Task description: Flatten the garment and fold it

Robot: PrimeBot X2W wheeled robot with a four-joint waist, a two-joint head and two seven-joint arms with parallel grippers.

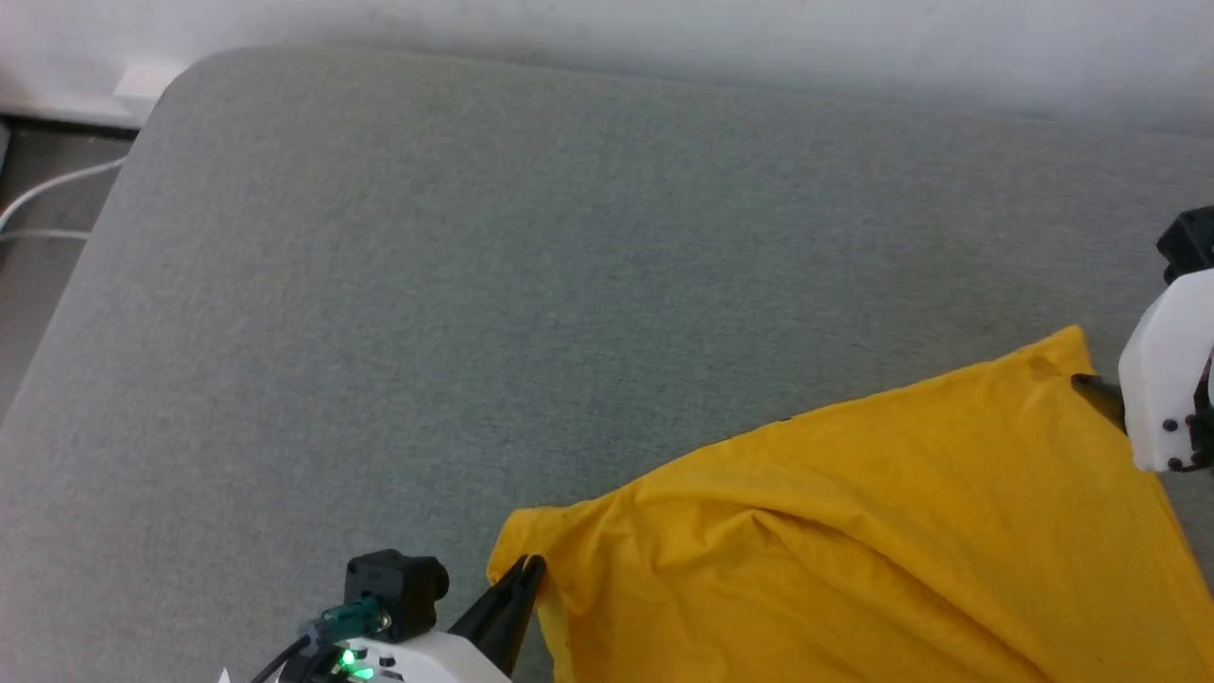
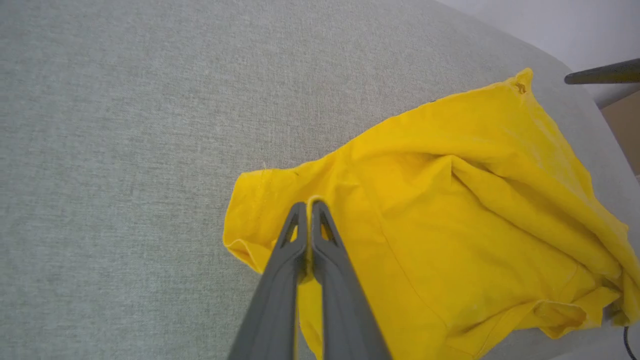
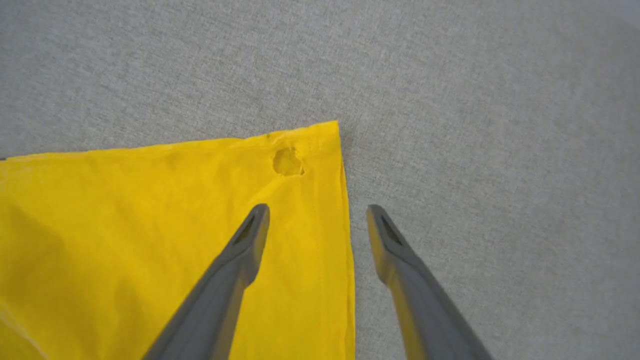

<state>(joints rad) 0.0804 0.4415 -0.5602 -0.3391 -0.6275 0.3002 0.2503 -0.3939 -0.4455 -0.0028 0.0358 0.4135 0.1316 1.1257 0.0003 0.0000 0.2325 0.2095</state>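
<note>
The bright yellow cotton T-shirt (image 1: 854,541) is seen rumpled on the grey fabric-covered surface (image 1: 474,285), at the head view's lower right. A fold near its left edge is pinched by the closed left gripper (image 2: 309,209). The right gripper (image 3: 317,215) is held open astride the hem near a corner.

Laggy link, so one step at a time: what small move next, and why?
Probably close the right gripper on the edge of the garment. Open, it straddles that edge near a corner; the left gripper is shut on the other end, and the cloth between lies creased. Two holds could pull it flat.
</note>
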